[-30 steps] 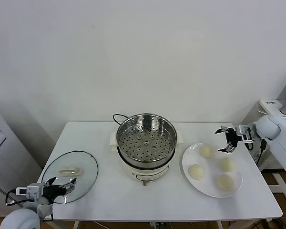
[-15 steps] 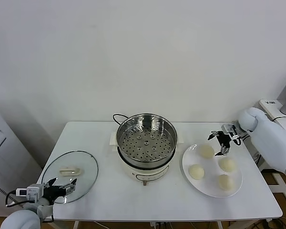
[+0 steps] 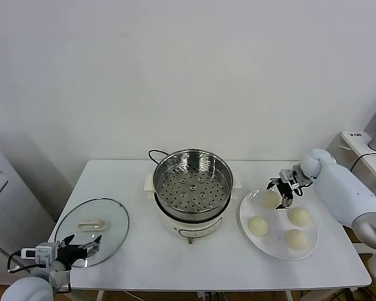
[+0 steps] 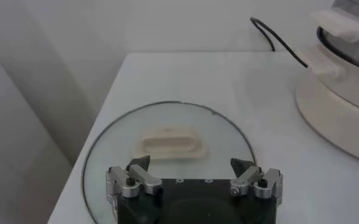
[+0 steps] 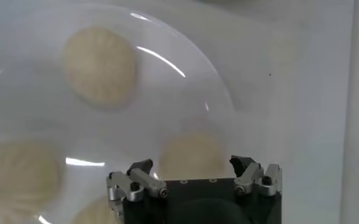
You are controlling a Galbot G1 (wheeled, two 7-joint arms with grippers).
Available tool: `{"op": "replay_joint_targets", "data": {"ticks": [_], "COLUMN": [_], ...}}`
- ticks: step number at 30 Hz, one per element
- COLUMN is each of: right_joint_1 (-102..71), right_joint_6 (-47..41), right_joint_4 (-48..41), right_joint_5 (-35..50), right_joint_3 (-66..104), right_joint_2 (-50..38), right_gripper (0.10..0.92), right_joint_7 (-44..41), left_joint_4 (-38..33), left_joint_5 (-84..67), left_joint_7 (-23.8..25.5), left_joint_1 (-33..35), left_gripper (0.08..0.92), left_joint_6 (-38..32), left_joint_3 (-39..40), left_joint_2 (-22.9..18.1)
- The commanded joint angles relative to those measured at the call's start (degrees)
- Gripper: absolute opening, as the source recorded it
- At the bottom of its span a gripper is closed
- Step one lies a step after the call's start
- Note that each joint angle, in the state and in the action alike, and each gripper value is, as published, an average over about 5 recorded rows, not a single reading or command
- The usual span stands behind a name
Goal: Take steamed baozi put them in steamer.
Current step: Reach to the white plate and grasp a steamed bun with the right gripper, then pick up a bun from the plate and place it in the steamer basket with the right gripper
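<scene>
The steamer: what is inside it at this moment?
Inside the steamer only its perforated steel tray shows, with no bun on it. What lies under the tray is covered. All four baozi sit on the white plate, the right claw over one.

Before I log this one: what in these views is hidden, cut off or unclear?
- Right wrist view: two baozi cut by the picture's edge; right pincer body covers part of the nearest baozi.
- Head view: whether the right pincer touches that baozi.
- Left wrist view: steamer cut by the edge; left pincer body covers the glass lid's near rim.
</scene>
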Motion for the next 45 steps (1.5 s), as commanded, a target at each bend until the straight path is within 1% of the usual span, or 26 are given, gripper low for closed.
{"op": "replay_joint_targets", "data": {"ticks": [1, 5, 9, 15, 22, 25, 31, 38, 42, 45], "right_joint_1": [-0.5, -0.5, 0.0, 3.7, 18.4, 26.0, 33.2, 35.2, 34.2, 32.4], "right_joint_6": [0.2, 0.1, 0.1, -0.2, 1.0, 4.4, 16.0, 26.8, 31.0, 32.2], "right_joint_4": [-2.1, -1.7, -0.4, 4.4, 13.2, 13.8, 12.7, 13.1, 14.0, 13.7], "right_joint_5": [-3.0, -2.7, -1.4, 4.3, 17.2, 21.3, 25.7, 24.5, 20.9, 16.3], "right_joint_3": [2.7, 3.0, 2.2, -3.6, -17.5, -20.7, -22.8, -23.9, -23.7, -22.7], "right_joint_2": [1.5, 1.3, 0.4, -2.7, -6.9, -5.6, 0.5, 9.3, 13.5, 16.1], "right_gripper": [0.689, 0.591, 0.537, 0.526, 0.527, 0.531, 0.534, 0.535, 0.535, 0.535], "right_joint_7": [0.5, -0.2, -1.0, -2.7, -6.4, -8.1, -11.1, -11.3, -10.8, -10.8], "left_joint_4": [-0.1, -0.3, -0.4, -0.7, -1.9, -2.0, -2.4, -2.4, -2.3, -2.4], "left_joint_5": [0.0, 0.1, 0.2, 0.5, 1.2, 1.2, 1.2, 1.0, 0.8, 0.8], "left_joint_7": [-0.1, -0.3, -0.6, -1.5, -2.2, -2.4, -2.4, -2.4, -2.4, -2.5], "left_joint_1": [0.1, 0.1, 0.1, 0.0, 0.2, 0.2, 1.0, 1.1, 0.9, 0.6], "left_gripper": [0.823, 0.823, 0.823, 0.823, 0.823, 0.823, 0.823, 0.823, 0.823, 0.823], "left_joint_6": [0.0, 0.1, 0.2, 0.9, 1.8, 1.8, 1.5, 1.2, 1.2, 1.4], "left_joint_3": [0.0, 0.0, 0.0, 0.0, 0.2, 0.1, -0.1, -0.2, -0.1, 0.0], "left_joint_2": [-0.2, -0.5, -0.9, -1.8, -2.5, -2.6, -2.3, -1.6, -1.2, -1.2]}}
